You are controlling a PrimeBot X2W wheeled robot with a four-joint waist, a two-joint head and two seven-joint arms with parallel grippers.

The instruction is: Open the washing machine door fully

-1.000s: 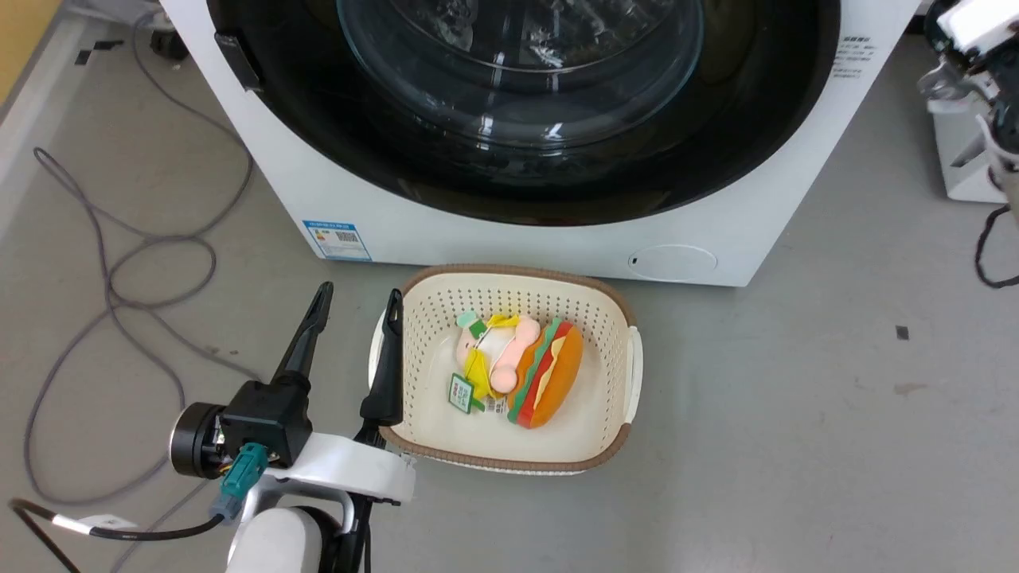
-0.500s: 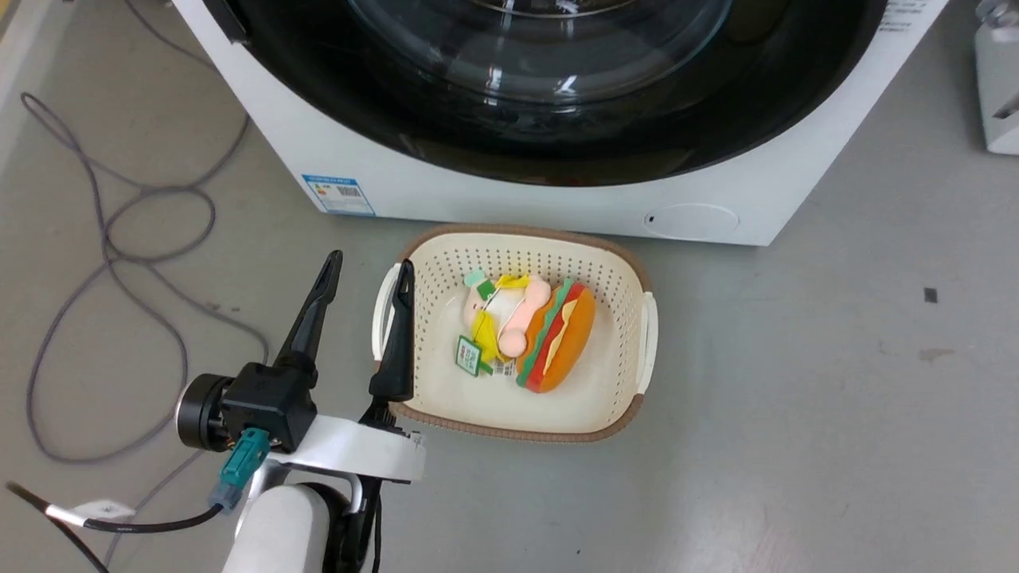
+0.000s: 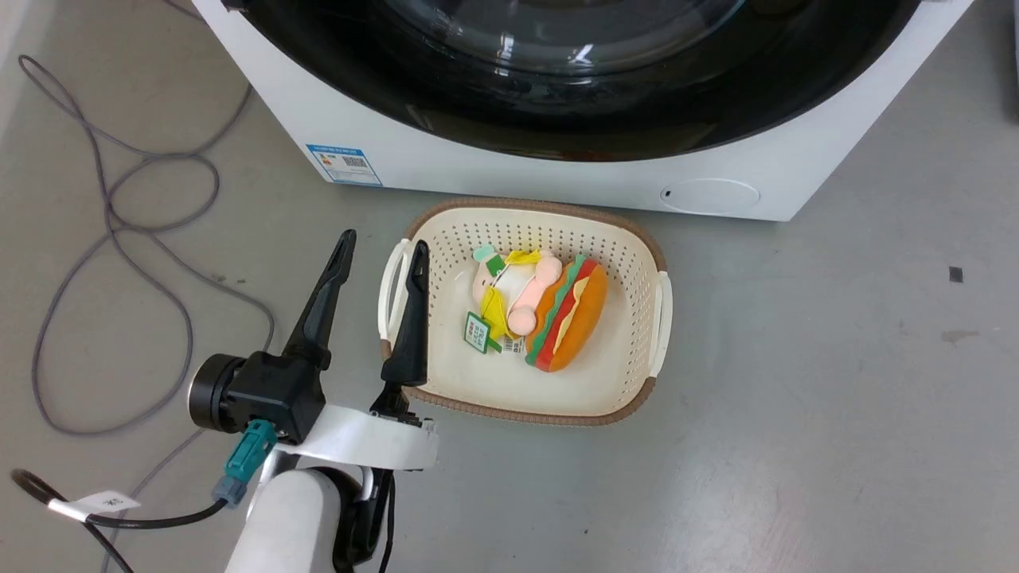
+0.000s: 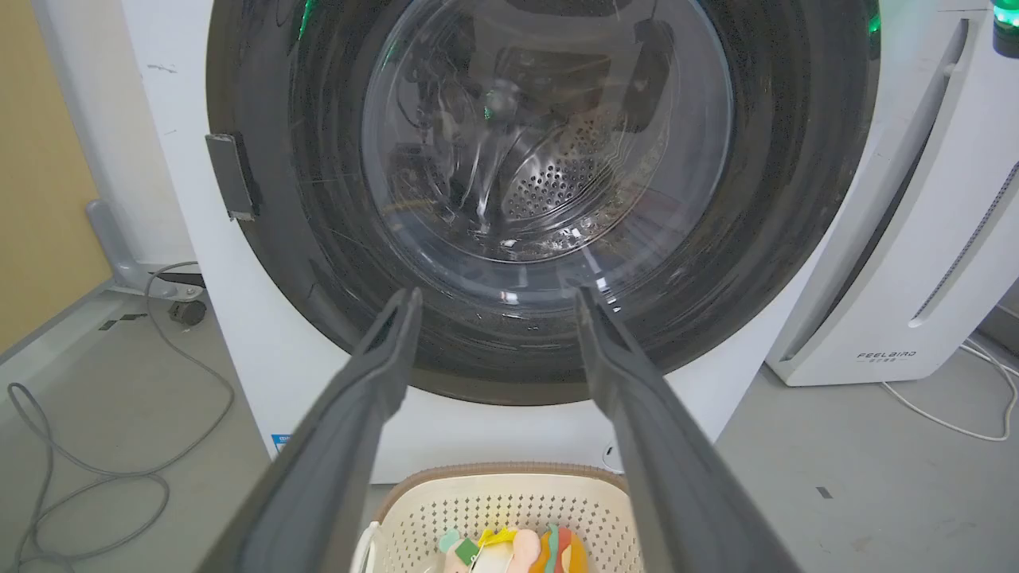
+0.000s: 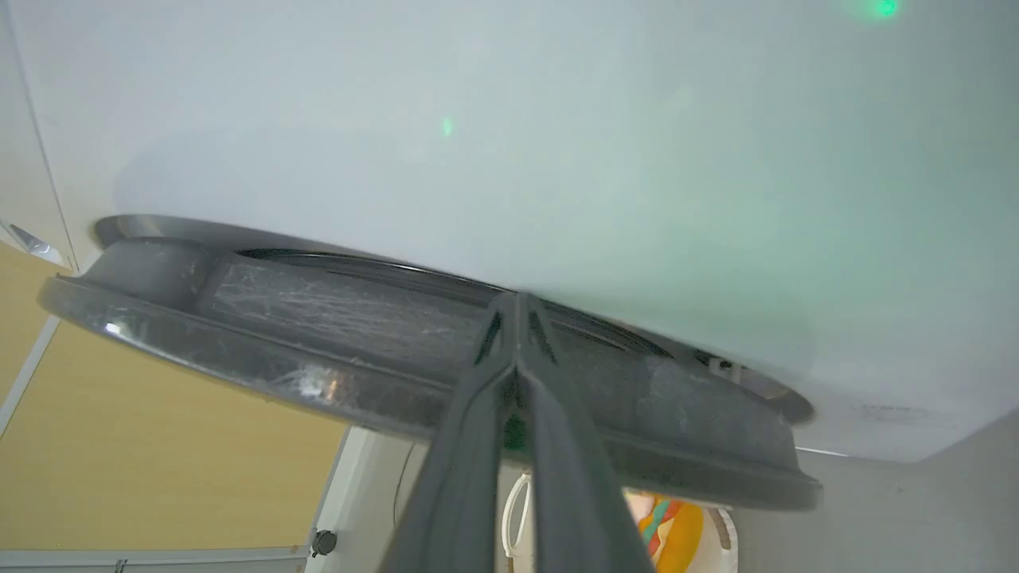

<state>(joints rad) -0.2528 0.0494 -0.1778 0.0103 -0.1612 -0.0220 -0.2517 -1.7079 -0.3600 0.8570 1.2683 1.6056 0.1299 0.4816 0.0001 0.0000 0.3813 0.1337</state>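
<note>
Left wrist view, straight at the washing machine (image 4: 263,382): one big white front-loader. Carries the washing machine door (image 4: 318,239) in its front, a glossy black ring around a clear glass bowl, with perforated steel drum behind the glass. Lies close against the white front; latched or not, cannot tell. Reads "FEELBIRD" low on the one white appliance (image 4: 915,263) standing on the floor (image 3: 796,398) just right of the machine.

Bears one small blue sticker (image 3: 344,164) at the lower left corner of the machine's front, print too small to read.

One cream perforated basket (image 3: 637,239) with a brown rim, on the floor just before the machine's lower front edge. Holds two soft toys, touching: one burger plush (image 3: 577,318) and one pink-and-white plush (image 3: 517,290). Green tag (image 3: 477,332) on the latter, writing illegible. Likewise illegible: one white label (image 3: 94,503) on a black cable near the floor's lower left corner.

Left gripper (image 3: 383,245): two long dark fingers spread wide, gripping nothing, held above the floor beside the basket's left handle, aimed at the door's lower part and well apart from it.

Right gripper (image 5: 517,298): two fingers pressed together to the tips, nothing seen between them. Points at the seam between the door's rim and the white front; touching or not, cannot tell.
</note>
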